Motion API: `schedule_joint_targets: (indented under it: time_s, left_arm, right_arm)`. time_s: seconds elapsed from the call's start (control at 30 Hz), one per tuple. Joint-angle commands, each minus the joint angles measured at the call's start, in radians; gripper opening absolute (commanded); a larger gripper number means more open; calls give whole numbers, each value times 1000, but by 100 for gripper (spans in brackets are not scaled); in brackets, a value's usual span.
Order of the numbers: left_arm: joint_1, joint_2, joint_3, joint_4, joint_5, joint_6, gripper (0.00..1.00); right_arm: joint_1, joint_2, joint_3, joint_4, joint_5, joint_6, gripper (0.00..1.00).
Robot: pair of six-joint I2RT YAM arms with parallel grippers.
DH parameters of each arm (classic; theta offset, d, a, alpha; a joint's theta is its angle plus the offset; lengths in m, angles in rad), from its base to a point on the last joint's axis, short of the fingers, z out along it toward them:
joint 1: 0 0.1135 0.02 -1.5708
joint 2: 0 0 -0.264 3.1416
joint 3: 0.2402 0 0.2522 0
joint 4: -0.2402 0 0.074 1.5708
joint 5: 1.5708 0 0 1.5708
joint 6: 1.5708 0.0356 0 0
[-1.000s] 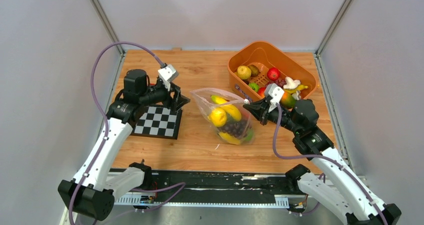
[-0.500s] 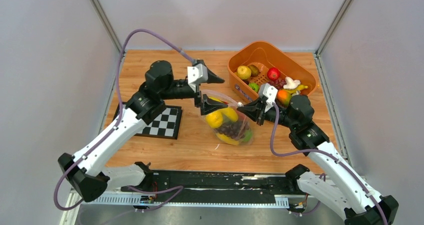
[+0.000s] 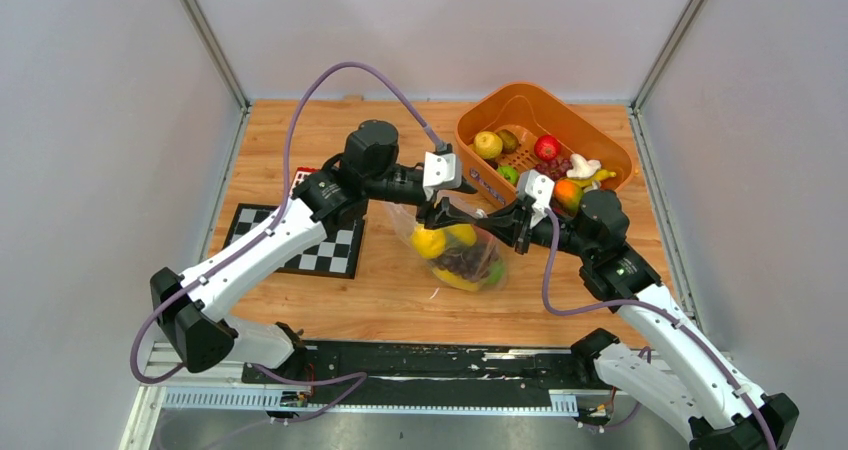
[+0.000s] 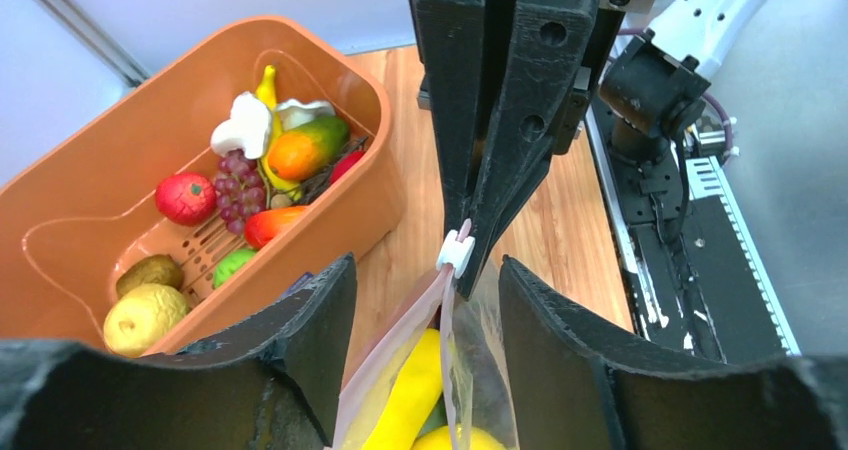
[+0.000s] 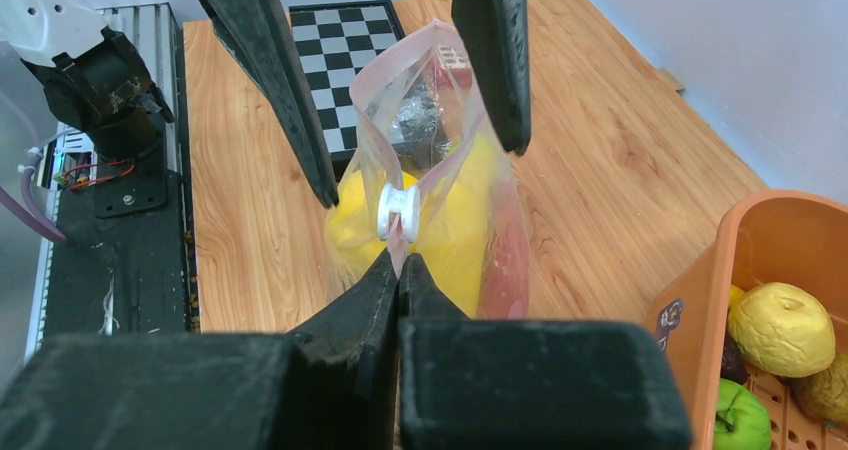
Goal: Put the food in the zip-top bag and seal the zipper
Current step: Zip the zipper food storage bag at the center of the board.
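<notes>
With the right gripper (image 5: 400, 262) pinched shut on the zip-top bag (image 5: 470, 200) corner, centre your spread left gripper (image 4: 428, 270) astride the zipper (image 4: 392, 362) and close squarely before sliding along it

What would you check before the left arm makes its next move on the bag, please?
1. Hold on the bag: ok, the right gripper is shut on its edge just below the white slider.
2. Straddle: ok, the left gripper is open, with one finger on each side of the zipper.
3. Zipper closed: not ok, the mouth gapes beyond the slider.
4. Seal line free of the banana: cannot tell.
5. All food bagged: not ok, fruit lies in the basket.
</notes>
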Motion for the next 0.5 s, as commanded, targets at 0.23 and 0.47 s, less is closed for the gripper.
schedule_joint_targets:
  time_s: [0.23,0.47]
  left_arm:
    - [-32,40,65,-64,-6,98,47]
    - [-32,51,80,-72,13,97,35]
  right_arm:
    - [-5,-12,54,24,-19,-19,0]
    - [-4,-10,53,26,-18,-15,0]
